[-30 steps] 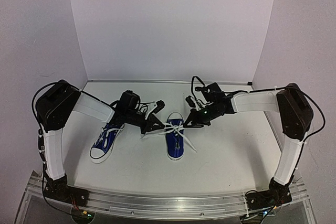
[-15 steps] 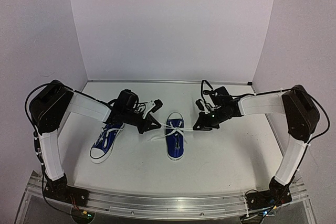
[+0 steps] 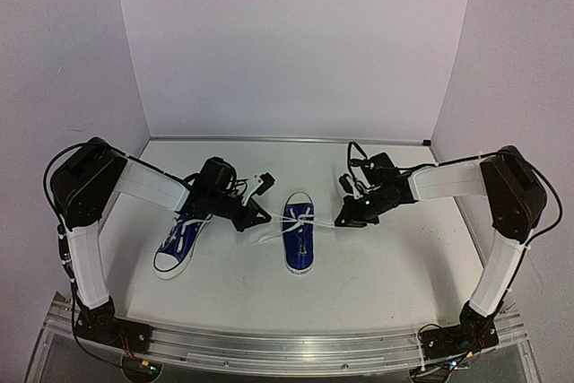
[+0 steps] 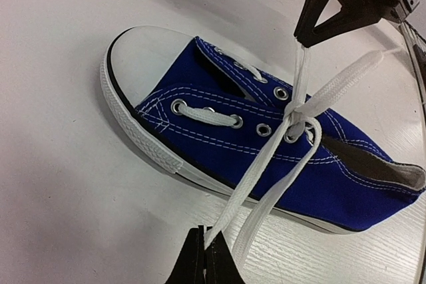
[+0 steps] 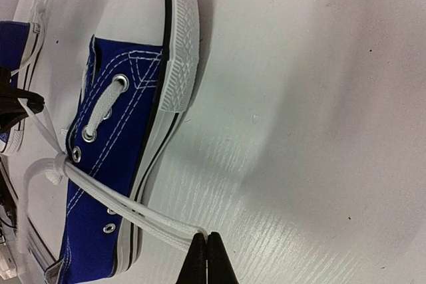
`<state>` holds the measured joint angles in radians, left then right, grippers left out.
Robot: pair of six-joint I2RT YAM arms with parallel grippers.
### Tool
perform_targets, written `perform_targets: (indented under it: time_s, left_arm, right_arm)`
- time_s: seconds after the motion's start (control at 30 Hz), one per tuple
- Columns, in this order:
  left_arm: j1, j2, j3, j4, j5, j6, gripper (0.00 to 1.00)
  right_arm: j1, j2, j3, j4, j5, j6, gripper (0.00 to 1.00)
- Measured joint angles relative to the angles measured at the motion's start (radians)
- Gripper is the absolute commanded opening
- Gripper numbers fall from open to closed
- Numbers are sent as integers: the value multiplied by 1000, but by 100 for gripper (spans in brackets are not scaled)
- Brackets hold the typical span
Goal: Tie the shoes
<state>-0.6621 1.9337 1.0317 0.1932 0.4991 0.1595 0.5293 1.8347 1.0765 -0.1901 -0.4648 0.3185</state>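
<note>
Two blue sneakers lie on the white table. The middle shoe point(image 3: 300, 238) has its white laces crossed in a knot point(image 4: 296, 114) over the eyelets. My left gripper point(image 3: 257, 215) is shut on a lace loop point(image 4: 266, 177) that runs left of this shoe point(image 4: 219, 144); its fingertips point(image 4: 205, 257) pinch the lace low near the table. My right gripper point(image 3: 342, 220) is shut on the other lace loop point(image 5: 126, 207) to the right of the shoe point(image 5: 113, 164), with its tips together point(image 5: 206, 241). The other shoe point(image 3: 179, 244) lies under my left arm, laces loose.
White walls enclose the table at the back and on both sides. The table's right edge point(image 3: 466, 221) runs beneath my right arm. The aluminium rail point(image 3: 287, 347) with the arm bases is at the near edge.
Both grippers have drawn the laces outward from the middle shoe. My right gripper moved right and lower. The loose lace that trailed right of the shoe is now pulled in.
</note>
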Motion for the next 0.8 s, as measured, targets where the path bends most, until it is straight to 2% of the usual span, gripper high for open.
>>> perform_targets:
  time_s: [0.3,0.6,0.7,0.8]
  left_arm:
    - [0,18,0,15,-4,1,1]
    - [-12,8,-16,33,-7,65,32]
    - [-13,-25,-56,52,-14,86,43]
    - [-15,-82,-97,67,-24,115,48]
  right_arm:
    - [-4,0,-1,12,-30,-4,0]
    - [32,0,10,17,-169,-29,0]
    - [50,0,16,18,-201,-38,11]
    - [58,-1,16,7,-218,-52,27]
